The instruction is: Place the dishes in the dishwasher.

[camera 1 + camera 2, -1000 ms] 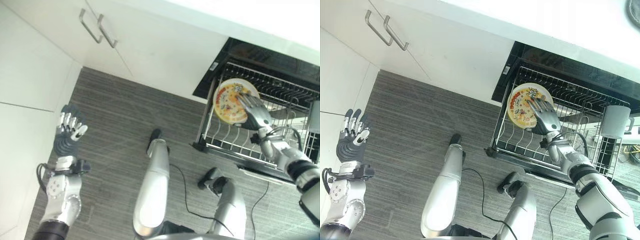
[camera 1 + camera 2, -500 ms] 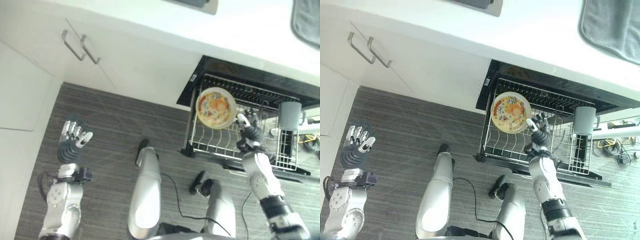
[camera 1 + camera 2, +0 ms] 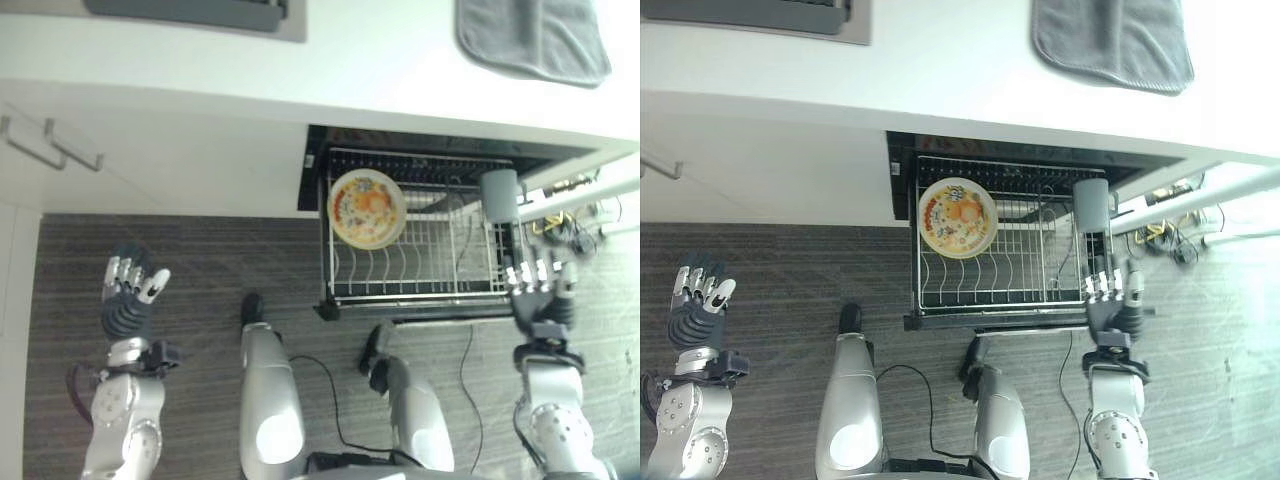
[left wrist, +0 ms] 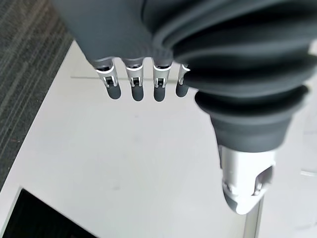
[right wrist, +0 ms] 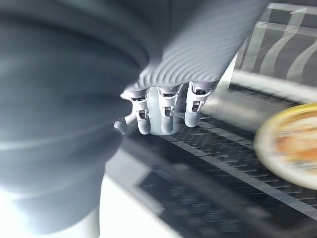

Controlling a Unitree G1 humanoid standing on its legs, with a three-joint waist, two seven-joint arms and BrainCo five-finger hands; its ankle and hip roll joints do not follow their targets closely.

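A yellow patterned plate (image 3: 367,208) lies face up in the left part of the pulled-out wire dishwasher rack (image 3: 420,285); it shows too in the right wrist view as the plate (image 5: 290,148). A grey cup (image 3: 499,193) sits at the rack's right end. My right hand (image 3: 540,296) hovers over the floor just right of the rack's front corner, fingers straight, holding nothing. My left hand (image 3: 130,295) is raised far to the left over the floor, fingers straight and empty; its fingers (image 4: 134,79) show before a white cabinet front.
A white counter (image 3: 300,70) runs across the top with a grey cloth (image 3: 530,40) on it and a dark panel (image 3: 190,12) at its left. White cabinet doors with metal handles (image 3: 50,145) stand at the left. Cables lie on the floor (image 3: 585,205) right of the rack.
The whole picture has shifted as the camera moved. My right hand has let go of the plate and drawn back to the rack's right; the plate stays lying in the rack.
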